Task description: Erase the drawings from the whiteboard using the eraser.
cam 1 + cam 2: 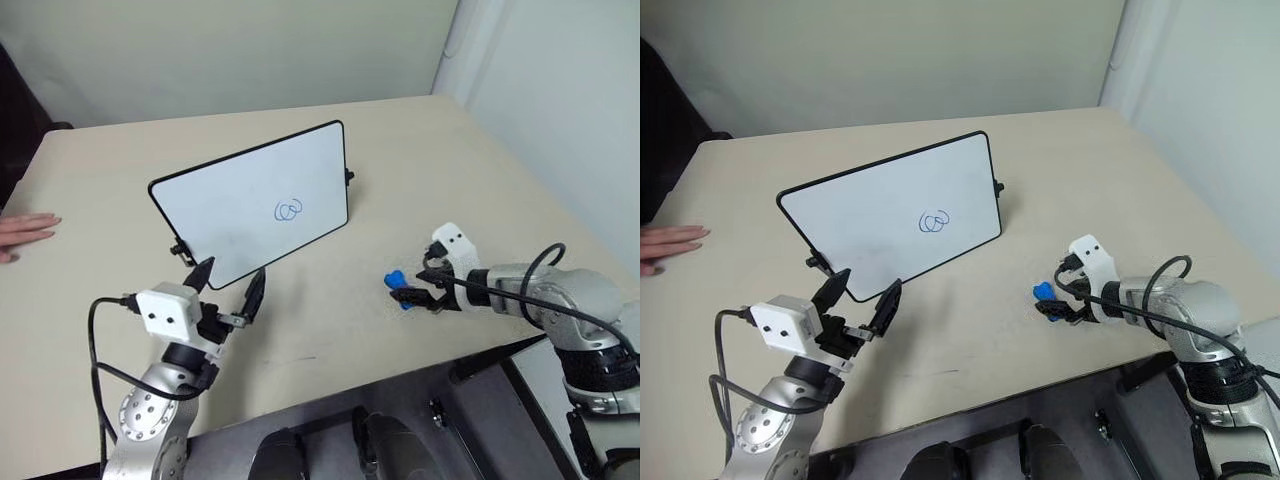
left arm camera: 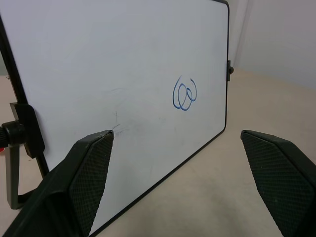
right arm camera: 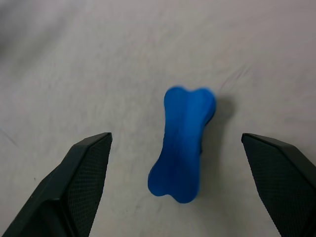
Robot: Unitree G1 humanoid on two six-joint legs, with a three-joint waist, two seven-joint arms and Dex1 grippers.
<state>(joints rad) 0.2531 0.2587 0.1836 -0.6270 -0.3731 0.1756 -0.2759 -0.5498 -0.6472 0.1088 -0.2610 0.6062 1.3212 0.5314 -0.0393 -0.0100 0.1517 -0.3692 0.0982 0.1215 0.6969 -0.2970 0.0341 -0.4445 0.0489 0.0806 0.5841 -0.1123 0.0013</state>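
The whiteboard (image 1: 255,205) stands tilted on the table (image 1: 420,150), propped on its black side clips, about mid-table. The drawings (image 1: 288,210), a small blue looped scribble, sit right of the board's centre. The left gripper (image 1: 228,285) hovers just near of the board's near-left lower edge with its fingers spread wide, holding nothing; its wrist view looks across the board face. The eraser (image 3: 183,143), a blue bone-shaped block, lies flat on the table to the right of the board, well apart from it. The right gripper (image 1: 410,290) is poised over the eraser, fingers spread on either side of it, not touching. A person's hand (image 1: 25,232) rests on the table at far left.
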